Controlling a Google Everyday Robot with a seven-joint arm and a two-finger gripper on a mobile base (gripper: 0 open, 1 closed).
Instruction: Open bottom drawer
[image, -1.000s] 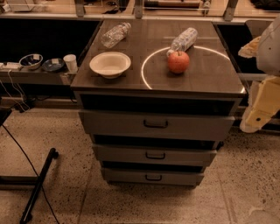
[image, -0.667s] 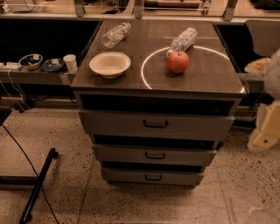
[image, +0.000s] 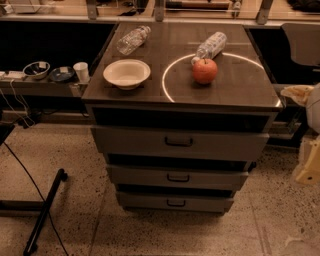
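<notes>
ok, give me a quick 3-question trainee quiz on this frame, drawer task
1. True or false: the gripper is touching the bottom drawer.
2. What sits inside the ring on the cabinet? A banana, B apple, C can.
3. How many bottles lie on the cabinet?

Key
1. False: the gripper is at the right edge of the view, apart from the cabinet.
2. B
3. Two
</notes>
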